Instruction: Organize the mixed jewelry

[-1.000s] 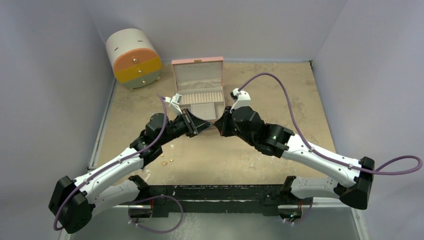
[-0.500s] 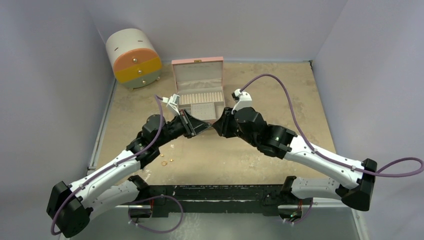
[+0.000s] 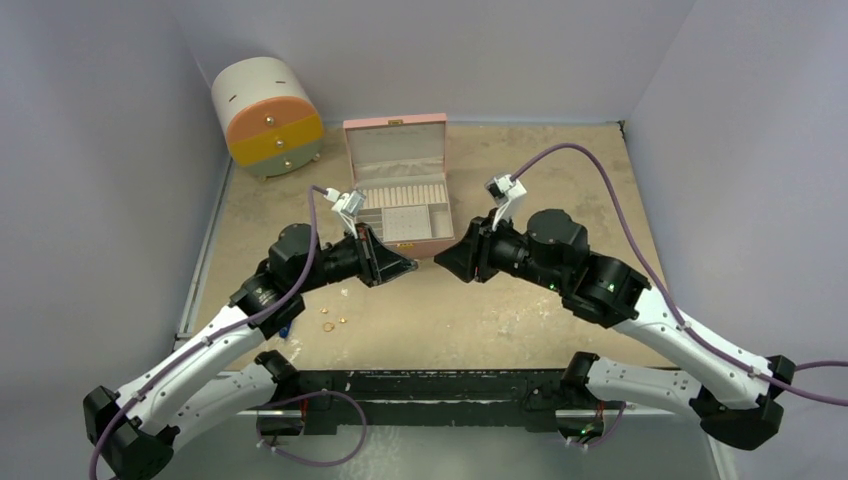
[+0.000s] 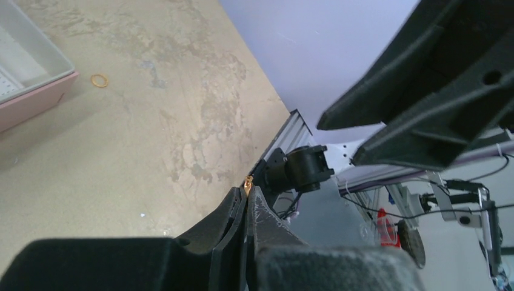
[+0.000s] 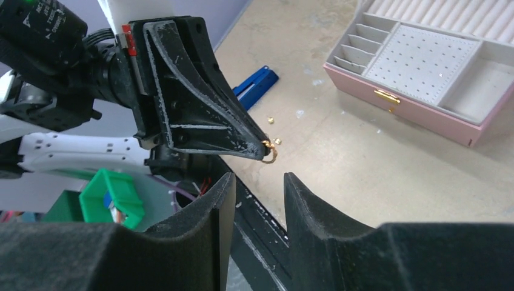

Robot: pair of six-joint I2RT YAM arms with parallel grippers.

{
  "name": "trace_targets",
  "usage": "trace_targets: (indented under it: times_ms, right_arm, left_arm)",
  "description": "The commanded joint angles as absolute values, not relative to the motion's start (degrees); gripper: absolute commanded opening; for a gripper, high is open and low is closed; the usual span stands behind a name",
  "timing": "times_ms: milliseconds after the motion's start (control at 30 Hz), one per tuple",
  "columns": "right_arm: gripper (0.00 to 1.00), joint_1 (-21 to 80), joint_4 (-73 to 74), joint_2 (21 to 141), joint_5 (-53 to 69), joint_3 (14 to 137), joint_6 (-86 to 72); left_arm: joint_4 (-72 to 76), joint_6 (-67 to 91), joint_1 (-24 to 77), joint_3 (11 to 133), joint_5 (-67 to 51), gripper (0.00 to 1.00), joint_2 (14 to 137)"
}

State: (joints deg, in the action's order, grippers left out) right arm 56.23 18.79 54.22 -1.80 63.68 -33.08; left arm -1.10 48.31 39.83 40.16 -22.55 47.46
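Note:
My left gripper (image 4: 247, 190) is shut on a tiny gold ring (image 4: 248, 182), pinched at the very fingertips. The same ring hangs from the left tips in the right wrist view (image 5: 270, 153). My right gripper (image 5: 259, 177) is open and empty, facing the left tips just above the ring without touching it. In the top view the left gripper (image 3: 410, 268) and right gripper (image 3: 441, 259) point at each other above the table, in front of the open pink box (image 3: 438, 243). Loose gold bits (image 3: 327, 326) lie on the table under the left arm. Another gold ring (image 4: 99, 80) lies beside the box.
The pink box (image 5: 418, 116) has grey ring rolls, a perforated panel and small compartments. A blue-handled tool (image 5: 254, 83) lies at the near left, with gold studs (image 5: 271, 120) close by. A round drawer cabinet (image 3: 268, 118) stands at the back left.
The two grippers, touching tip to tip in front of the box, have drawn apart. The right arm pulled back to the right; the left moved slightly left and still holds the ring.

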Motion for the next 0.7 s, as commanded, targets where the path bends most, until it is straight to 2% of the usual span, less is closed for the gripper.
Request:
trace_targets:
  times_ms: [0, 233, 667]
  right_arm:
    - [0.38, 51.6, 19.3, 53.3, 11.8, 66.2, -30.7]
    - [0.38, 47.5, 7.4, 52.6, 30.6, 60.1, -34.6]
    - [0.37, 46.7, -5.2, 53.9, 37.2, 55.0, -41.4]
  left_arm:
    - [-6.2, 40.7, 40.0, 46.4, -29.1, 0.00, 46.0]
    - [-5.0, 40.3, 40.0, 49.4, -37.2, 0.00, 46.8]
    - [-2.5, 42.1, 40.0, 50.8, -41.4, 0.00, 46.8]
